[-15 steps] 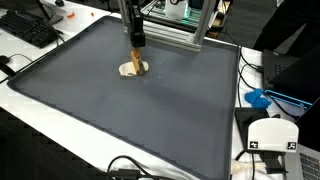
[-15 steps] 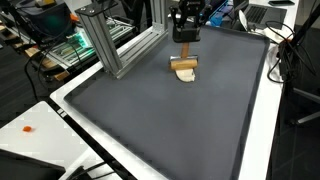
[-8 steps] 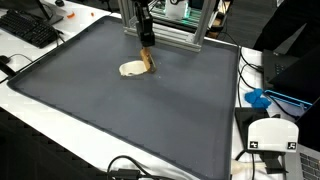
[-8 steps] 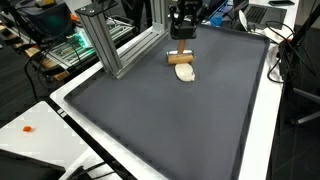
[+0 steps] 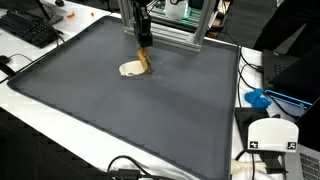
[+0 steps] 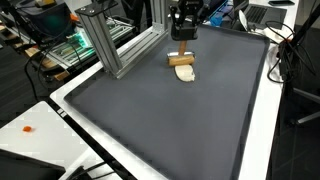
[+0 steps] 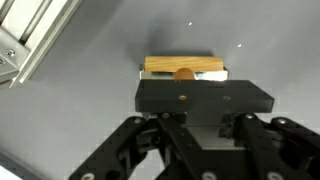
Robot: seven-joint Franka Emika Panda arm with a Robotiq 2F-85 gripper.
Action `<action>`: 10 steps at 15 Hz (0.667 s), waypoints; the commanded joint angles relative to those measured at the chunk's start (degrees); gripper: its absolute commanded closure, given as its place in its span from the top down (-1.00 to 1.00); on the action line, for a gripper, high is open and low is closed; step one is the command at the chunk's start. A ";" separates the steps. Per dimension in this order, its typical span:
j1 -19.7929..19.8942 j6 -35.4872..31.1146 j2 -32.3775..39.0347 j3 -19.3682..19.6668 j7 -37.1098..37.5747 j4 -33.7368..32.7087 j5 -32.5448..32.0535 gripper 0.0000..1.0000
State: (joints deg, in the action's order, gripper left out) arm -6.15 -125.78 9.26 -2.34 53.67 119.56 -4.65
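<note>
A small wooden roller with a handle (image 5: 145,60) sits at the far part of a dark grey mat (image 5: 130,120), touching a flat cream piece (image 5: 129,69). Both show in both exterior views, the roller (image 6: 180,59) just beyond the cream piece (image 6: 186,74). My gripper (image 5: 143,42) stands upright directly over the roller (image 6: 181,40) and looks shut on its top. In the wrist view the roller (image 7: 185,64) shows just past my gripper (image 7: 188,84), with a round brown knob at its edge. The dark gripper body hides the fingertips.
An aluminium frame (image 5: 175,35) stands at the mat's far edge, close behind the arm (image 6: 115,45). A keyboard (image 5: 30,30) lies off one corner. A white device (image 5: 270,135), a blue item (image 5: 258,98) and cables lie beside the mat.
My gripper shifted sideways toward the frame. The wooden roller moved with it, slightly away from the cream piece, which stayed put. My gripper moved slightly in the last half second.
</note>
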 commanded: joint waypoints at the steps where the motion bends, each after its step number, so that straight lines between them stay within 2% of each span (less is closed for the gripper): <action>1: -0.50 -4.70 1.35 0.81 1.52 1.73 -3.95 -0.57; 10: -0.35 -10.98 2.10 2.27 7.79 2.33 -10.76 -0.57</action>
State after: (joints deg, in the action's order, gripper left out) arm -6.31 -132.47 9.45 -1.35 58.40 120.39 -12.47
